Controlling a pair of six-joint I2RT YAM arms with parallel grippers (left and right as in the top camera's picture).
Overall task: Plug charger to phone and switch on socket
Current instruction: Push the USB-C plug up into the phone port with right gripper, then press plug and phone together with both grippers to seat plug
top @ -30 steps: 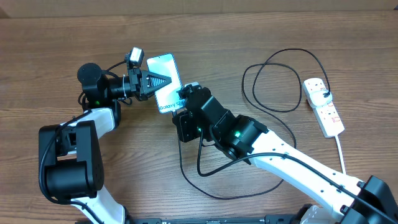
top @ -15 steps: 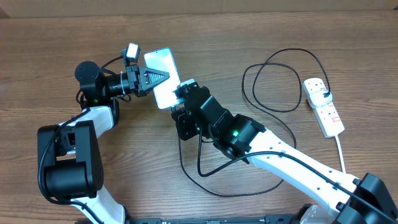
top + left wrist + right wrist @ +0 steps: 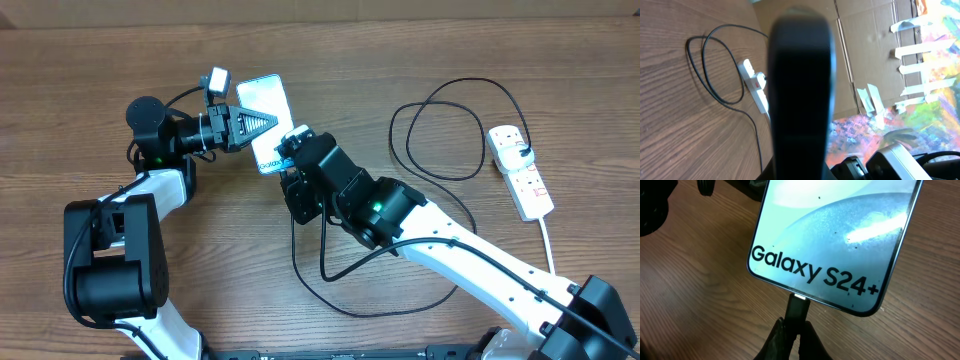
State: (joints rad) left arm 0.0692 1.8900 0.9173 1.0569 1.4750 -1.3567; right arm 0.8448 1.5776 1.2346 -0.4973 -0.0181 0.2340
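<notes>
**Connector at the phone's near short edge**

Overhead, we see the left gripper (image 3: 255, 122) apparently clamped across the phone (image 3: 268, 95), whose long axis runs far to near. The right gripper (image 3: 290, 158) is at its near end, and the socket (image 3: 522, 172) lies well apart on the right. At the right wrist, closed fingers pinch the charger (image 3: 470, 81) by its connector (image 3: 797, 307), which touches the phone's edge in line with its length. How deep it sits we cannot tell. The left wrist view is mostly blocked by a dark blur.

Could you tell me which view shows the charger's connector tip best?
Right wrist view: the connector tip, pinched in the right hand, meets the phone up close. Overhead, the right arm hides it; the left wrist view misses it.
</notes>
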